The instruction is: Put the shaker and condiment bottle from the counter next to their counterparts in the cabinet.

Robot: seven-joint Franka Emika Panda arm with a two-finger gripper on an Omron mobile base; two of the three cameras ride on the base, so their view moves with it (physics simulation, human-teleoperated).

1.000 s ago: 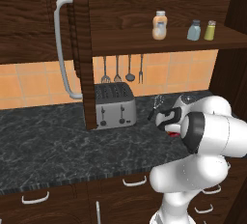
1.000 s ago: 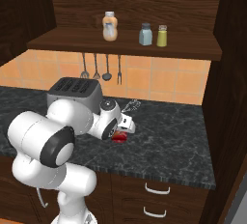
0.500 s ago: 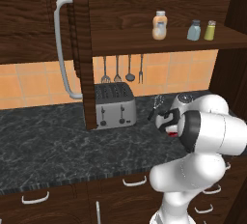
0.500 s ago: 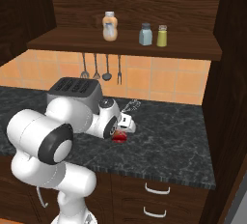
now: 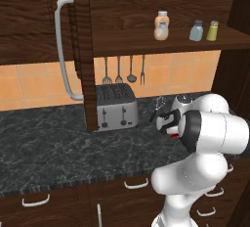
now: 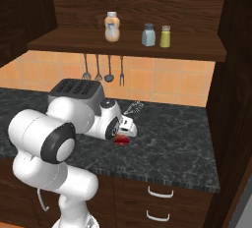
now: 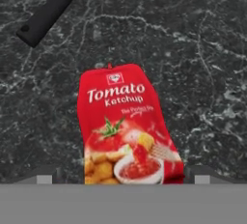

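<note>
Your gripper [image 7: 118, 177] just opened over the condiment bottle [image 7: 127, 126] lying on the tabletop [image 7: 202, 49]; grasp next.

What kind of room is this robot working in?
Most likely a home kitchen, in simulation. A toaster stands on the black marble counter, cooking utensils hang against an orange tiled wall, and the wall cabinet shelf holds shakers and a bottle.
</note>
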